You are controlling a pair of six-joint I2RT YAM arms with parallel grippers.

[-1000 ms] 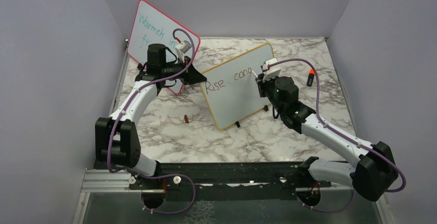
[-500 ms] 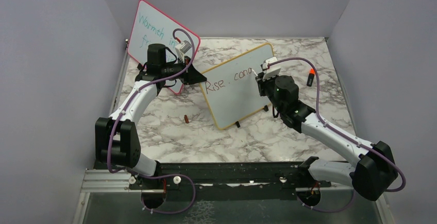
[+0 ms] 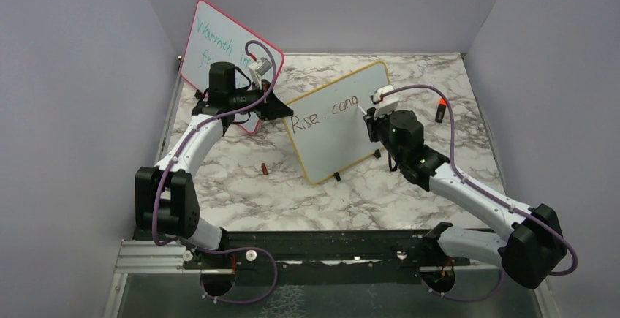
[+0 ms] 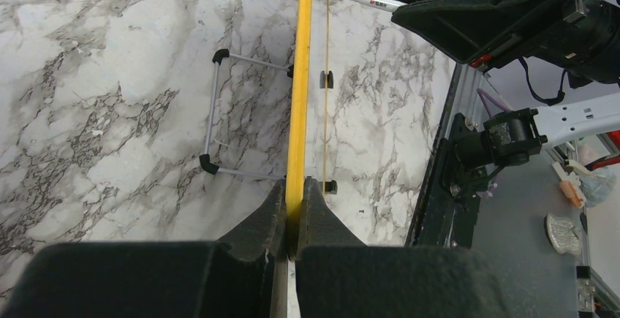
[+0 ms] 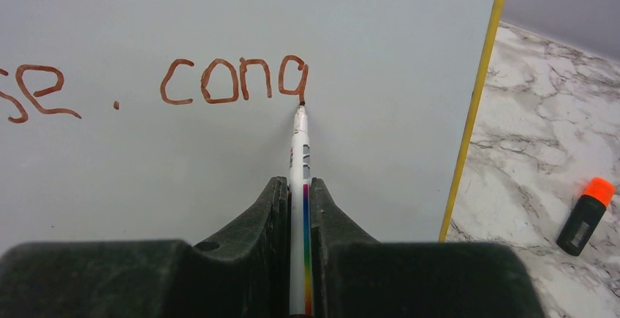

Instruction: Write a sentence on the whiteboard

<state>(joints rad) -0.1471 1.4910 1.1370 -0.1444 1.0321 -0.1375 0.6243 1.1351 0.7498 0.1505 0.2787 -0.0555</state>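
The whiteboard (image 3: 336,139), white with a yellow-orange frame, stands tilted on small black feet mid-table. My left gripper (image 3: 281,107) is shut on its upper left edge; the left wrist view shows the yellow frame (image 4: 300,77) pinched between my left gripper's (image 4: 295,186) fingers. My right gripper (image 5: 296,186) is shut on a white marker (image 5: 299,146) with a rainbow stripe. The marker's tip touches the board at the bottom of the last letter. The sentence (image 5: 234,80) reads "Rise. conq" in brownish red (image 3: 325,113).
A pink-framed board (image 3: 219,51) with teal writing stands behind my left arm. A black marker with an orange cap (image 3: 441,109) lies right of the whiteboard, also seen from the right wrist (image 5: 583,216). A small brown cap (image 3: 264,169) lies left of the board.
My right gripper has slid the marker a little down the board, and the last letter has gained a tail, turning into a "q". The left arm has not moved.
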